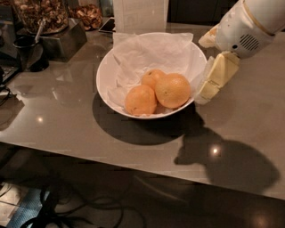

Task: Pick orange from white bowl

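Note:
The white bowl (106,75) stands mid-table, lined with crumpled white paper. Three oranges lie in its near right part. The largest orange (173,90) is on the right, a smaller one (140,100) lies at the front left and another (152,78) behind them. My gripper (204,69) comes in from the upper right and hangs just outside the bowl's right rim, beside the largest orange. Its cream fingers (216,75) stand apart, open and empty. It touches no orange.
Jars of nuts (42,13) on a metal stand and a black cup (27,51) with a spoon are at the back left. A white box (140,15) stands behind the bowl. The table's front edge (133,167) runs above cables on the floor.

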